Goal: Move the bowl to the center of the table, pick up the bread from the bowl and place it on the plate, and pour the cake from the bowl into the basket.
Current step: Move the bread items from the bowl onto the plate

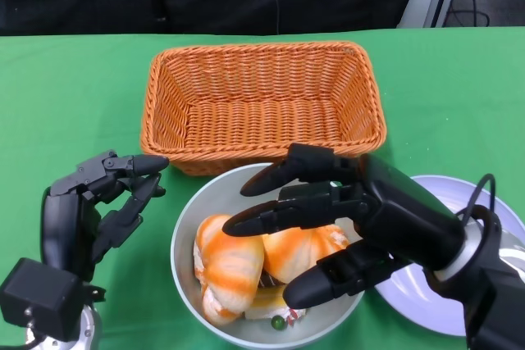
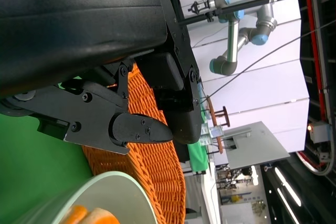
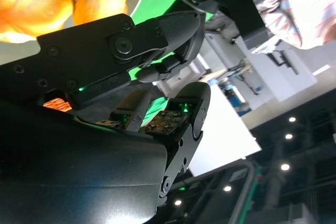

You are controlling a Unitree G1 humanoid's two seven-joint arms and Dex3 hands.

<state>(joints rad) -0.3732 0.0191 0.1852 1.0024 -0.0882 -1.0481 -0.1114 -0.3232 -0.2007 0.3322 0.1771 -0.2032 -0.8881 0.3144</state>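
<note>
Green desk (image 1: 66,96): orange glazed bread (image 1: 246,264) still in grey round bowl (image 1: 184,235), woven orange basket (image 1: 262,100) empty, right hand (image 1: 328,219) spread above, left hand (image 1: 102,202) closed.

The bowl (image 1: 187,227) sits just in front of the basket (image 1: 261,104) on the surface (image 1: 74,96). Bread (image 1: 230,264) lies in the bowl. The plate (image 1: 459,202) lies right of the bowl.

Bright, even light throughout; wrist views blur up close, ceiling lamps glaring.

1 basket (image 1: 262,104), 1 bowl (image 1: 187,239), 1 plate (image 1: 459,194), 2 breads (image 1: 230,264).
</note>
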